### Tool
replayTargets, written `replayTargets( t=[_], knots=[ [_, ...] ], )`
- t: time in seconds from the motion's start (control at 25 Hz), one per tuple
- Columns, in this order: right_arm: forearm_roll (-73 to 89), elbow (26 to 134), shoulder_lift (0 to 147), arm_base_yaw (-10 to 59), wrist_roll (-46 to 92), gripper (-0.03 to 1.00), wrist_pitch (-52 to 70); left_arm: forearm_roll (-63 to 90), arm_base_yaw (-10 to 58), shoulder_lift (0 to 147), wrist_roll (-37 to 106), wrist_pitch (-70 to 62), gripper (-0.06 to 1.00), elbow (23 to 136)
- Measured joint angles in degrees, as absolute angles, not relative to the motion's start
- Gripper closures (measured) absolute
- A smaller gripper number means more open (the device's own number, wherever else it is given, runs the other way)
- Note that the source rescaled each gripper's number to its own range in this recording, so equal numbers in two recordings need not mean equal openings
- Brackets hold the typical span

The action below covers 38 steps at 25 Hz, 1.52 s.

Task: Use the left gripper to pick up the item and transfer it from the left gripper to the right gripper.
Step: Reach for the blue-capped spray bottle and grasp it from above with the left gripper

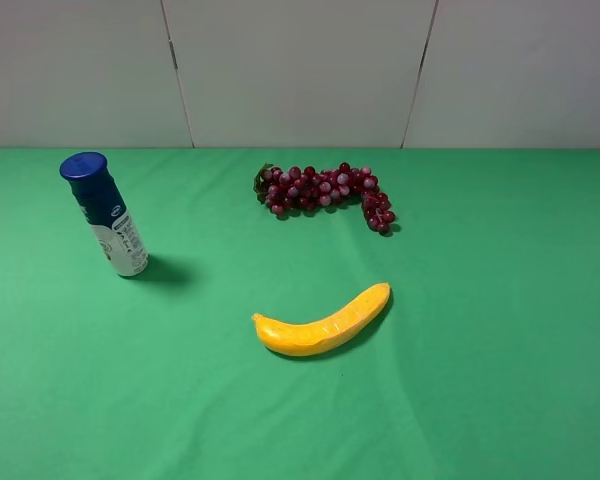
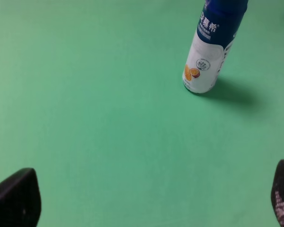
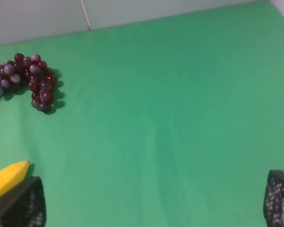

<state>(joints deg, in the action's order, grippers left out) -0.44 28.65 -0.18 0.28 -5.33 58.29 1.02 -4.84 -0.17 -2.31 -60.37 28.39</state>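
Note:
The bottle [image 1: 106, 213] stands upright on the green cloth at the far left, with a dark blue cap and upper part and a white lower body. It also shows in the left wrist view [image 2: 210, 52], well beyond my left gripper [image 2: 146, 198]. The left gripper's black fingertips [image 2: 16, 198] stand wide apart at the frame corners, open and empty. My right gripper [image 3: 151, 201] is also open and empty, with its fingertips [image 3: 280, 198] far apart over bare cloth. Neither gripper shows in the exterior high view.
A dark red grape bunch [image 1: 327, 192] lies at the back centre and also shows in the right wrist view [image 3: 26, 78]. A yellow banana [image 1: 323, 325] lies in the middle; its tip [image 3: 7, 178] shows by the right gripper. A grey wall [image 1: 300, 70] stands behind the table.

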Motion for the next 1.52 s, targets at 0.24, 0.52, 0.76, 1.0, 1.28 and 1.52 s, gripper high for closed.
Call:
replayTargets(
  t=[0.24, 0.52, 0.76, 1.0, 1.28, 1.52],
  knots=[
    [-0.4, 28.6, -0.2, 0.3, -5.3, -0.03, 58.3, 1.0, -4.8, -0.2, -2.3, -60.4, -0.06, 28.4],
    [-0.4, 28.6, -0.2, 0.3, -5.3, -0.03, 58.3, 1.0, -4.8, -0.2, -2.3, -60.4, -0.06, 28.4],
    [-0.4, 28.6, -0.2, 0.3, -5.3, -0.03, 58.2, 1.0, -4.8, -0.2, -2.3, -60.4, -0.06, 28.4],
    [-0.4, 28.6, -0.2, 0.3, -5.3, -0.03, 58.2, 1.0, -4.8, -0.2, -2.3, -60.4, -0.06, 28.4],
    [-0.4, 28.6, -0.2, 0.3, -5.3, -0.03, 58.2, 1.0, -4.8, -0.2, -2.1, -60.4, -0.06, 28.4],
    [-0.4, 28.6, -0.2, 0.3, -5.3, -0.03, 58.2, 1.0, -4.8, -0.2, -1.9, -60.4, -0.06, 29.1]
  ],
)
